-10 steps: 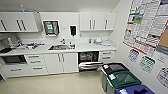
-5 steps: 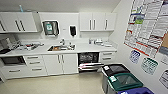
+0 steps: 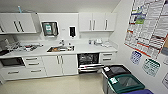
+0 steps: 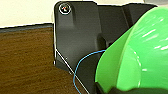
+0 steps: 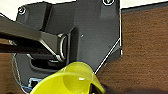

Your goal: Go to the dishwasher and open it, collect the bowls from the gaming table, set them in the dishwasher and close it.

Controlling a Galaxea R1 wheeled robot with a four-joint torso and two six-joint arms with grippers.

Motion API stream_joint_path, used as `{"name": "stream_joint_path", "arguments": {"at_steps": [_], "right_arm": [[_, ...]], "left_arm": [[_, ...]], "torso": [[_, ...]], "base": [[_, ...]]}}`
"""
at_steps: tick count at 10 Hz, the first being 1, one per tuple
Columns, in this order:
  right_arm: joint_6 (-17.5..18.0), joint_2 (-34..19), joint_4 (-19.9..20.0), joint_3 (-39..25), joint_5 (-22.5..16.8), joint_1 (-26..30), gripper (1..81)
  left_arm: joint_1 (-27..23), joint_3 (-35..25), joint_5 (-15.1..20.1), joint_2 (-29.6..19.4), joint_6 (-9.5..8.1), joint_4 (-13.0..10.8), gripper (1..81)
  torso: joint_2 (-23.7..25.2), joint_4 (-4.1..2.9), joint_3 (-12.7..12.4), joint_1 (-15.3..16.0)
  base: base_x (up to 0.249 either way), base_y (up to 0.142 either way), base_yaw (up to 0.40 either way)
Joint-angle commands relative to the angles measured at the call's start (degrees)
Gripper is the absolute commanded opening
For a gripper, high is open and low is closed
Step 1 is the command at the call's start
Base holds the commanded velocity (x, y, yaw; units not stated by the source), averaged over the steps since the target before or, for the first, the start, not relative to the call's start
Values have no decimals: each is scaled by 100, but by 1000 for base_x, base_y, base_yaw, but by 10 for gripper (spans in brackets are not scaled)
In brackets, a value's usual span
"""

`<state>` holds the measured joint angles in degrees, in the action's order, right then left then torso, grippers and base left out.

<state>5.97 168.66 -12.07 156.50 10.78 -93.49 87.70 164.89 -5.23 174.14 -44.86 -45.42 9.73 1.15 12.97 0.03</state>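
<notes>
dishwasher (image 3: 88,62) | door open, dropped toward camera | lime bowl (image 4: 140,55) at left wrist

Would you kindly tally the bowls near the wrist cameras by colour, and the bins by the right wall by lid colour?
Lime green bowl: 1
Yellow bowl: 1
Black-lidded bin: 1
Green-lidded bin: 1
Blue-lidded bin: 1
Total: 5 things, 2 bowls and 3 bins.

floor (image 3: 62,85): open, lower left to centre | dishwasher (image 3: 88,60): door down, jutting out at centre right | bins (image 3: 120,80): crowd lower right, just beside door | wall (image 3: 125,37): closes right side
</notes>
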Motion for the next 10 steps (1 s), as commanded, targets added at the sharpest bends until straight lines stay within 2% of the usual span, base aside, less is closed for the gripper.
{"name": "stream_joint_path", "arguments": {"at_steps": [1,10], "right_arm": [[-26,-40,-59,28,-287,150,10],[-87,-31,-50,29,-287,168,10]], "left_arm": [[-214,17,180,-2,4,7,10],[-222,17,180,-11,4,7,10]], "torso": [[0,0,0,0],[2,0,0,-3]], "base": [[78,0,0],[109,0,0]]}}
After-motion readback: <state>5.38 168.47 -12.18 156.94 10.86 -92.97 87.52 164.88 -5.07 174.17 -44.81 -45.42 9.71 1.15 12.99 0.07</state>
